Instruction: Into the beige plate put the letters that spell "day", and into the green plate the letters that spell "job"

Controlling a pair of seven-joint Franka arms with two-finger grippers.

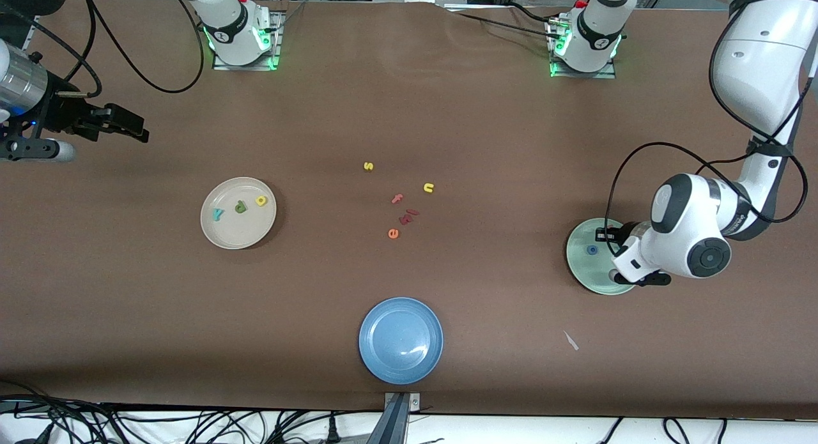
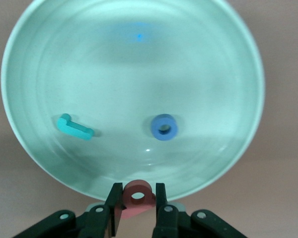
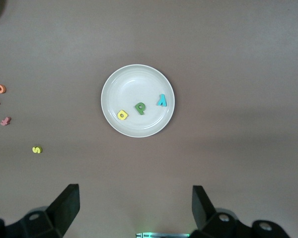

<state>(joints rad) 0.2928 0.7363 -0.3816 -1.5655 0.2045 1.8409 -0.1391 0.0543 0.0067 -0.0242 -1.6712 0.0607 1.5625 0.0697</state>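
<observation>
Brown tabletop fills my screens. My left gripper (image 2: 135, 213) pinches the salmon-red b (image 2: 137, 197) over the green plate (image 2: 44, 49), where the teal j (image 2: 75, 128) and blue o (image 2: 164, 127) lie. Toward the right arm's end, the beige plate (image 1: 214, 230) holds the y (image 1: 218, 214), d (image 1: 240, 207) and a (image 1: 261, 200). My right gripper (image 3: 135, 206) waits, fingers spread, above bare table.

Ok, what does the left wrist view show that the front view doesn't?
Only the left wrist view: the left pincer shut on the salmon b over the green plate's rim, and the teal j in it. The front view but not the left wrist view: the beige plate with d, a, y, and the open right pincer. Both: the blue o.
</observation>
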